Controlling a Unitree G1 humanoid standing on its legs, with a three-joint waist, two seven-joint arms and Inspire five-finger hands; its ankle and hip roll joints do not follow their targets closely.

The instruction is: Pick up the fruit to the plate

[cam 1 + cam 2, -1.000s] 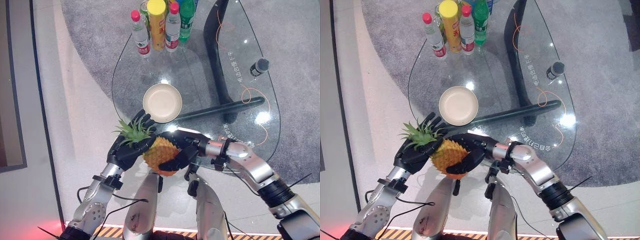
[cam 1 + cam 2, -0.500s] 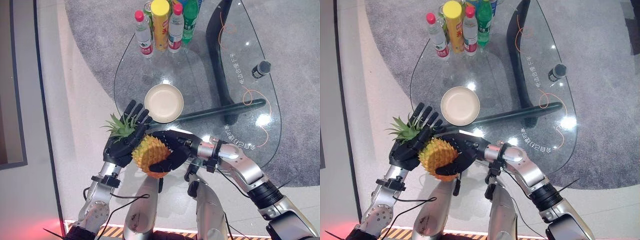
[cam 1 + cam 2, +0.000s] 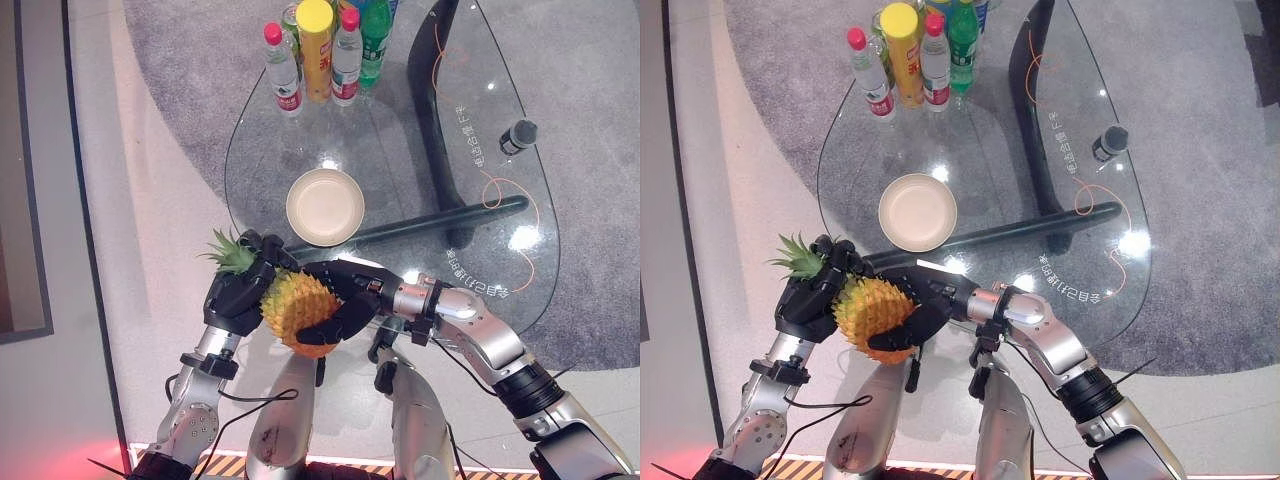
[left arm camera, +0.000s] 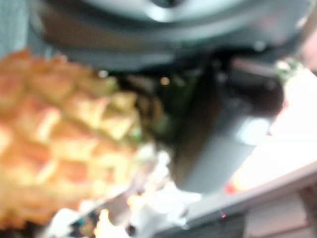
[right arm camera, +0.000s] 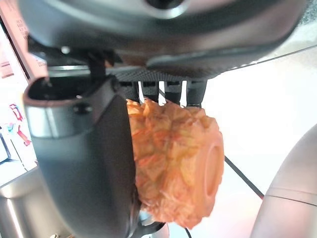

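1. Two hands share the load in the left eye view: the left hand (image 3: pixel 237 295) curls round the pineapple (image 3: pixel 297 310) at its leafy end, and the right hand (image 3: pixel 345 300) wraps the body. The fruit hangs in the air just off the near edge of the glass table (image 3: pixel 400 150), short of the plate (image 3: pixel 325 206). If the arms move unevenly, it could twist loose and drop to the floor.
2. From the right eye view, the bottles (image 3: pixel 910 50) stand well beyond the plate; overshooting is unlikely to reach them.
3. Close up in the left wrist view, the fruit is blurred, so that hand's hold looks secure but I cannot vouch for it.
4. Seen from the right wrist, fingers (image 5: pixel 163 90) hook over the fruit; a rough skin may slip on release and roll off the shallow plate.
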